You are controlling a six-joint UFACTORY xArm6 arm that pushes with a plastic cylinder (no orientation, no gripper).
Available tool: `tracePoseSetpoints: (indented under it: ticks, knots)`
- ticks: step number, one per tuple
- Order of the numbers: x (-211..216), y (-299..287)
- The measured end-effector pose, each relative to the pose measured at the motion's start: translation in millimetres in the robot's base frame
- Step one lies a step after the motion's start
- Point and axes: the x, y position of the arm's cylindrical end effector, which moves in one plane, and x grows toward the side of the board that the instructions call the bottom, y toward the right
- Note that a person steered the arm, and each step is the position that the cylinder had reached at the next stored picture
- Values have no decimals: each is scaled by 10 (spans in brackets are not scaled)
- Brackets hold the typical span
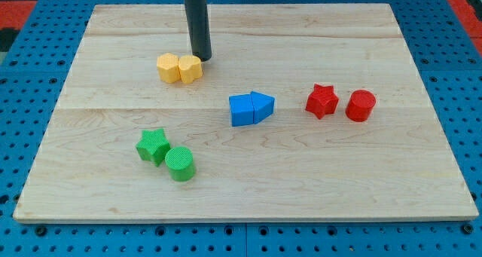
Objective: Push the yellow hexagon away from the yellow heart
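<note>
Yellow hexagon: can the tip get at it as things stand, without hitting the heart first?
Probably not. My tip sits off the yellow hexagon, to its right, with the heart between them. The yellow heart touches the hexagon's near side, toward the view's right, so it is in the way.

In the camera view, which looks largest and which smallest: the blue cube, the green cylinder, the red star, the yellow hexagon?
1. green cylinder, largest.
2. blue cube and red star look about alike; the cube lies slightly lower in the view, perhaps nearer, so I do not rank them.
3. yellow hexagon, smallest, though higher in the view, perhaps farther.
</note>
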Motion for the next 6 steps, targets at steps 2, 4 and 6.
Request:
tracePoseSetpoints:
  ticks: [2,4,6]
  knots:
    - [31,-371]
    - [335,-482]
    - [654,-579]
